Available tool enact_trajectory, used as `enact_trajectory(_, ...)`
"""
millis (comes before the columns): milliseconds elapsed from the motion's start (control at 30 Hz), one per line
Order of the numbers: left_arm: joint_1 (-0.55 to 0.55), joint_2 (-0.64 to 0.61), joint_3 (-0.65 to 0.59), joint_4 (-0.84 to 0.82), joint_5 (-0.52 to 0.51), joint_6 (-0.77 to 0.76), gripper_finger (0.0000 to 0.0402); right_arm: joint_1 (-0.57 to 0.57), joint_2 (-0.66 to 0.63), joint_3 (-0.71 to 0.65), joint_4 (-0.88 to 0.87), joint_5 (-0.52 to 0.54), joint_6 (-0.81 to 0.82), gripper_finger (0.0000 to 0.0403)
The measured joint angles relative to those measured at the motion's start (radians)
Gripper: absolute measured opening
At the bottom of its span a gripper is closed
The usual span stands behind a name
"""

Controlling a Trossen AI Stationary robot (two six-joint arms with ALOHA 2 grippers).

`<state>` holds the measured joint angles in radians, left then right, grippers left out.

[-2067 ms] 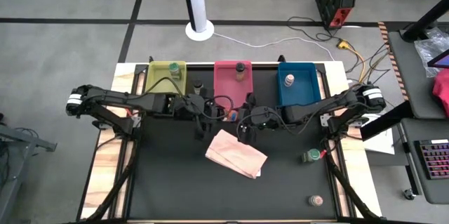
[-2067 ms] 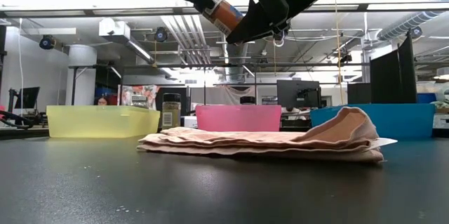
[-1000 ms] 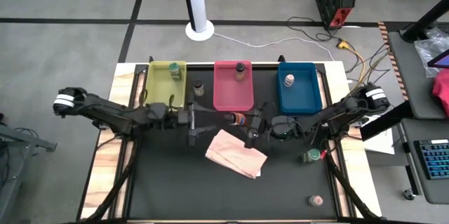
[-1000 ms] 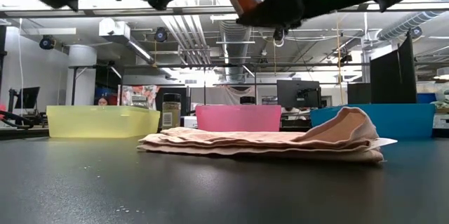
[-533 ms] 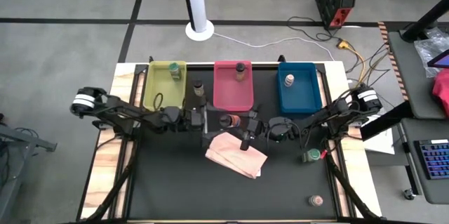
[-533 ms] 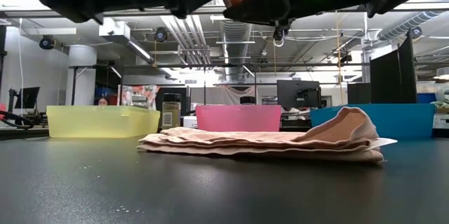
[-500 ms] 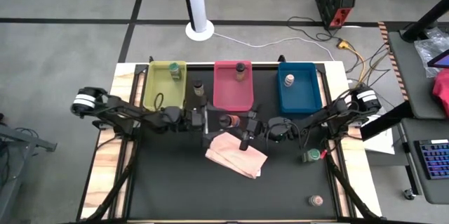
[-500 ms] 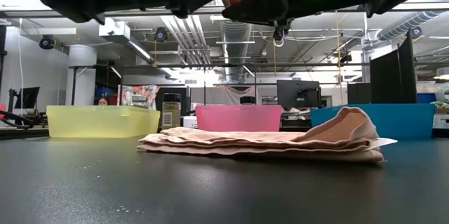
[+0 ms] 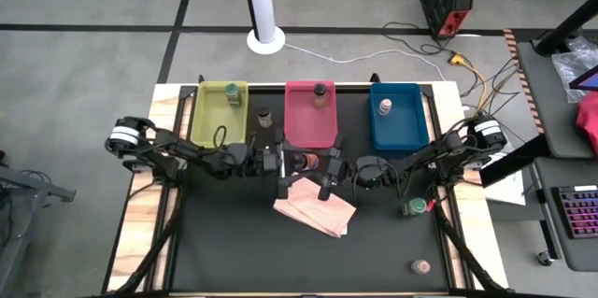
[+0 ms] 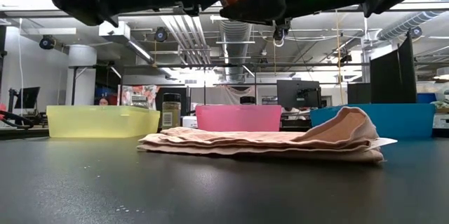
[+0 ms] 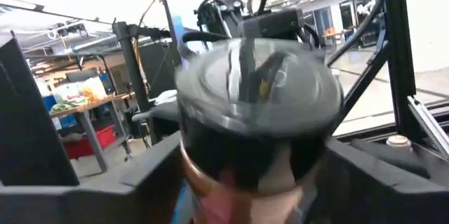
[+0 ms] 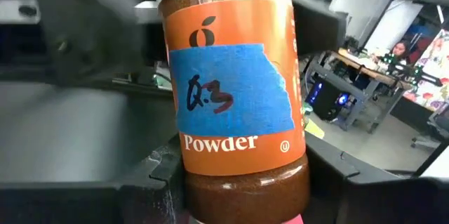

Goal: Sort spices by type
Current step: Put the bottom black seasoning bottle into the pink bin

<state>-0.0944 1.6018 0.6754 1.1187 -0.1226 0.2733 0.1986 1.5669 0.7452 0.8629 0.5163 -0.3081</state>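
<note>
The brown spice jar [image 9: 301, 161] with the orange label and a strip of blue tape hangs in the air just above the far edge of the tan paper bag [image 9: 315, 204], lying on its side between the two arms. The right gripper [image 9: 324, 163] is clamped around its body; the left gripper [image 9: 281, 161] has its fingers either side of the dark cap, though whether they press on it I cannot tell. Both arms stretch in low and level from the table's sides, meeting over the bag.

I count seven jars: the held one, one in the yellow tray [image 9: 220, 111], one in the pink tray [image 9: 309, 116], one in the blue tray [image 9: 398, 119], one standing between the yellow and pink trays [image 9: 264, 118], and two right of the bag, a green-capped jar [image 9: 416, 207] and a pinkish jar [image 9: 421, 266].
</note>
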Motion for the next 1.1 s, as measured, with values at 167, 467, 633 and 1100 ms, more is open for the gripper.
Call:
enact_trajectory(167,0.0,-0.007,-0.005,-0.007,-0.062,-0.005,0.0167,-0.001,-0.001,0.0,0.002,0.004,0.021,0.0251)
enact_trajectory(467,-0.008,-0.045,-0.016,-0.145,-0.146,0.012,0.014,0.007,-0.021,0.0,-0.08,0.109,0.05,0.032)
enact_trajectory(633,-0.025,-0.131,-0.016,-0.409,-0.252,0.018,0.0168,0.013,-0.109,0.0,-0.313,0.168,0.186,0.0329)
enact_trajectory(1100,-0.038,-0.163,-0.018,-0.517,-0.272,0.04,0.017,0.011,-0.191,0.003,-0.187,-0.053,0.148,0.0323)
